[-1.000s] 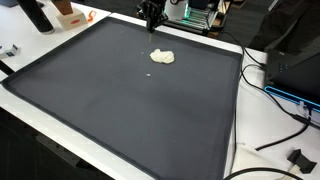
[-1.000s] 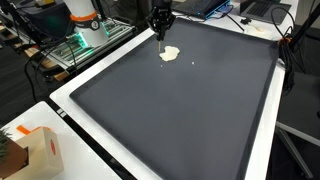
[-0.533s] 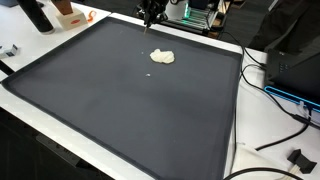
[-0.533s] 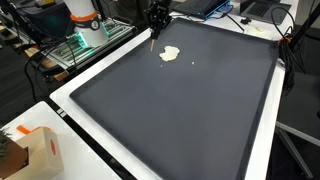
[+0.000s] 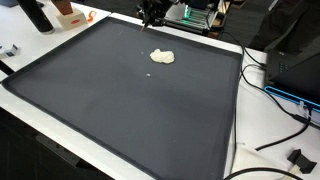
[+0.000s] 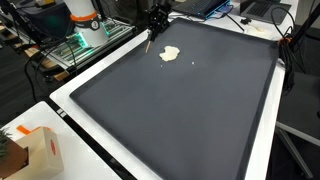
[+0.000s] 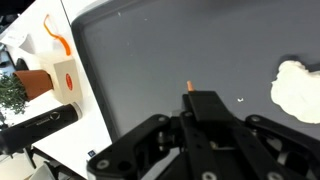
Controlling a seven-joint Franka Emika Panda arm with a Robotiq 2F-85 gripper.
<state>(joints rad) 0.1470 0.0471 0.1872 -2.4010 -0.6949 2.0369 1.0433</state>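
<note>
My gripper (image 5: pixel 150 12) hangs over the far edge of a large dark mat (image 5: pixel 120 110), also seen in an exterior view (image 6: pixel 157 20). In the wrist view the gripper (image 7: pixel 200 100) has its jaws closed together on a thin stick with an orange tip (image 7: pixel 188 87). The stick points down toward the mat (image 6: pixel 150 40). A white crumpled lump (image 5: pixel 162 57) lies on the mat a short way from the gripper, apart from it. It shows in both exterior views (image 6: pixel 170 54) and at the right edge of the wrist view (image 7: pixel 297 88).
A tiny white speck (image 5: pixel 150 73) lies near the lump. An orange-and-white box (image 7: pixel 62 78) and a black bottle (image 7: pixel 40 125) stand on the white table beyond the mat's edge. Cables (image 5: pixel 270 95) and equipment lie along another side. A second box (image 6: pixel 40 150) sits at a corner.
My gripper has moved away from the white lump toward the mat's far edge, still carrying the stick. The lump and speck have not moved.
</note>
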